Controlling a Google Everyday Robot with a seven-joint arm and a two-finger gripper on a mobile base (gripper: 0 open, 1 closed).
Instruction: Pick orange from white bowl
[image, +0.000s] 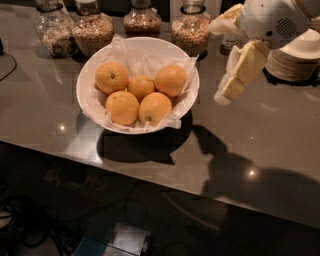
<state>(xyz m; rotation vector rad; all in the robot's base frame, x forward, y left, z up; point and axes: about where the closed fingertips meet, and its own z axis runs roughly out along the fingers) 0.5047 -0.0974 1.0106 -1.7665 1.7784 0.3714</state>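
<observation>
The hand (226, 94) hangs above the surface (270, 135), just off the 3 o'clock rim of the bowl (83, 92) — its fingers are apart. The orange (171, 80) sits at 2 o'clock inside the bowl, at the hand's 9 o'clock — near, seemingly not touching.

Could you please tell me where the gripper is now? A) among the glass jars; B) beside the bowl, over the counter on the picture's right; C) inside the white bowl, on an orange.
B: the gripper hangs over the counter right of the white bowl, apart from the orange.
</observation>
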